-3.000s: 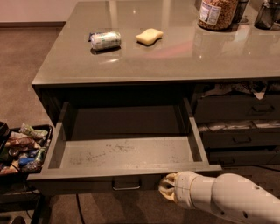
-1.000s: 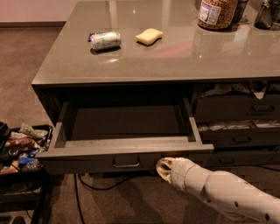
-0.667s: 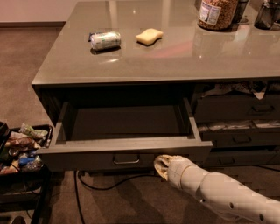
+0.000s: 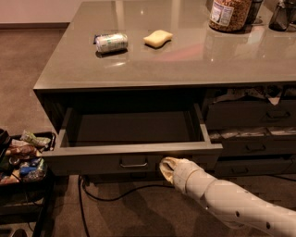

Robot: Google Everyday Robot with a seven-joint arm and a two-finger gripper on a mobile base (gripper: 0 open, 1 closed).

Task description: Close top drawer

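Observation:
The top drawer [image 4: 97, 160] is a wide dark grey drawer under the counter, pulled partly out, with a small metal bail handle [image 4: 133, 162] at the middle of its front. Its inside is in shadow. My gripper [image 4: 167, 168] sits at the end of the cream arm coming from the lower right. It is pressed against the drawer front just right of the handle.
On the grey counter [image 4: 185, 55] lie a tipped can [image 4: 111, 42] and a yellow sponge [image 4: 157, 38]; a jar [image 4: 229, 14] stands at the back right. Narrower drawers with papers [image 4: 252, 115] are to the right. A tray of snacks [image 4: 21, 157] is at left. A cable [image 4: 101, 196] runs on the floor.
The drawer has slid further in, showing less of its floor than three seconds ago. My gripper has moved left and forward with the drawer front.

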